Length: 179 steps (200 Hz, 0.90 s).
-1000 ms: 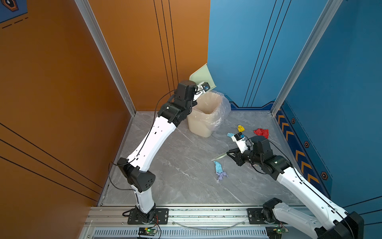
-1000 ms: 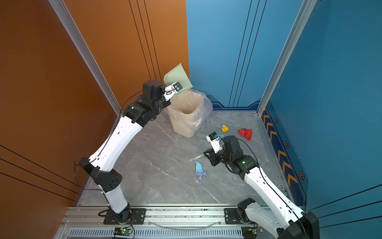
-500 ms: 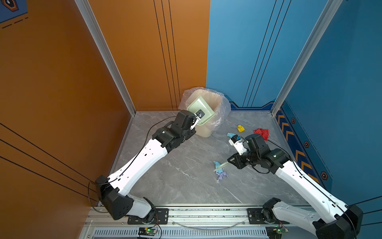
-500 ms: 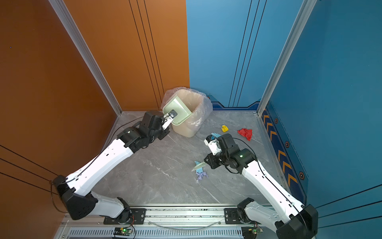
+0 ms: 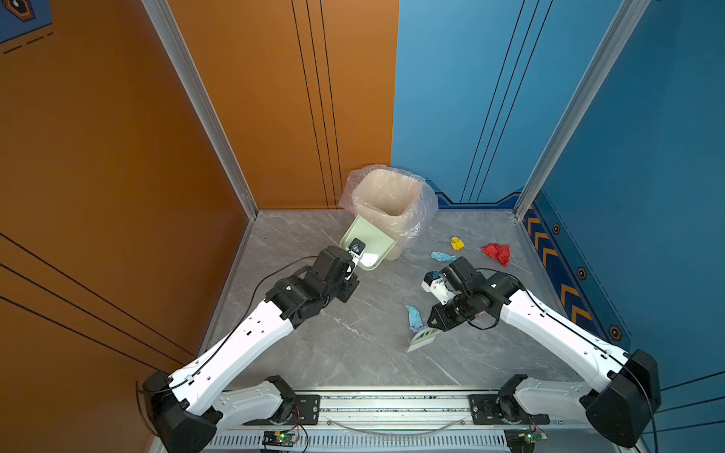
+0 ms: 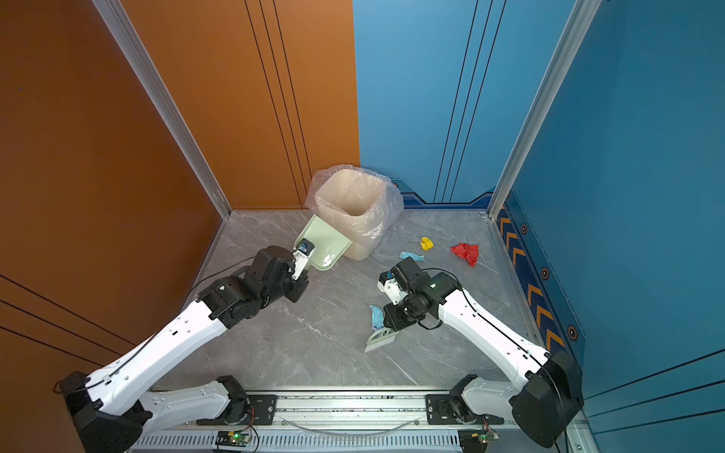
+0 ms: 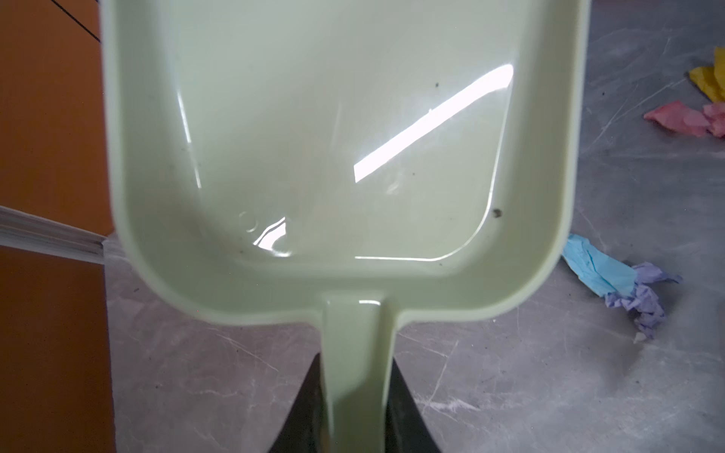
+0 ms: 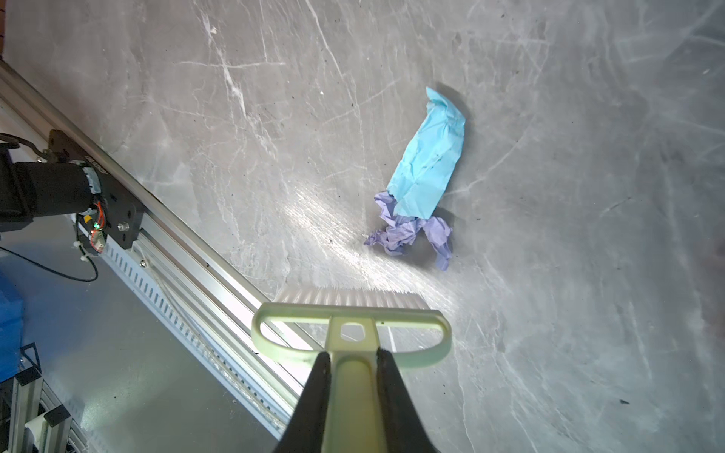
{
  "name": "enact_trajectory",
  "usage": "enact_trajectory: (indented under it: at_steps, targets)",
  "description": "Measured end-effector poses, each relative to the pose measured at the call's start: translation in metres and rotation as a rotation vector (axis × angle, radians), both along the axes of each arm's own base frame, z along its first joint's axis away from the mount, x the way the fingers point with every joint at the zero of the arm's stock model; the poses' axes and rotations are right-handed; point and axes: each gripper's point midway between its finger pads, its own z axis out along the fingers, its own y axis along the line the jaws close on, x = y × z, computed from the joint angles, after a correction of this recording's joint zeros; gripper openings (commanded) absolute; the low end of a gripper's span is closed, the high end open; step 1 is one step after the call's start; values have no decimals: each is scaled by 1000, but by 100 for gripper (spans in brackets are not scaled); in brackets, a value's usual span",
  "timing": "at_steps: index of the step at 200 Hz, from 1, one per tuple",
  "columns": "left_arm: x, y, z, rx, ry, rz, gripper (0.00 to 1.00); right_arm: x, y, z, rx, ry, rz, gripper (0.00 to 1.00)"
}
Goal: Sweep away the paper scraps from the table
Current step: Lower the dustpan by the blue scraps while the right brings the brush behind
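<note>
Grey counter (image 5: pixel 314 353) filling lower frame, lined bin (image 5: pixel 388 204) at centre, dustpan (image 5: pixel 372 243) beside it gripped by left fingers (image 7: pixel 306 412), brush (image 5: pixel 421 339) right of centre gripped by right fingers (image 8: pixel 314 404), paper scraps (image 5: pixel 496 253) scattered at right, two just beside it.

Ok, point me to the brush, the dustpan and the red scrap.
brush (image 8: pixel 353 312): right wrist view, on the crossbar of its head.
dustpan (image 7: pixel 314 157): left wrist view, on its inner floor.
red scrap (image 5: pixel 496 253): a top view, middle of the wad.
</note>
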Motion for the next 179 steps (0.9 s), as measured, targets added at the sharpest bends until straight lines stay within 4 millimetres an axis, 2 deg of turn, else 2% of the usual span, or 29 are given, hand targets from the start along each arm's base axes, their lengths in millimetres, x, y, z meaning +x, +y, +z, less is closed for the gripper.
enact_trajectory:
  at_steps: [21, 53, 102, 124, 179]
  targets:
    - [-9, 1, -17, -2, 56, 14, 0, 2, 1, -10, -29, 22, -1, 0]
    - [-20, -3, -33, -21, 119, 11, 0, 10, 2, -24, -69, 29, -4, 0]
    - [-46, 1, -87, -11, 275, 28, 0, 28, 5, -35, -100, -16, -18, 0]
    - [-54, 5, -103, -7, 321, 46, 0, 41, 7, -34, -109, -58, -29, 0]
    - [-68, 13, -132, 12, 397, 71, 0, 93, 17, -22, -114, -197, -82, 0]
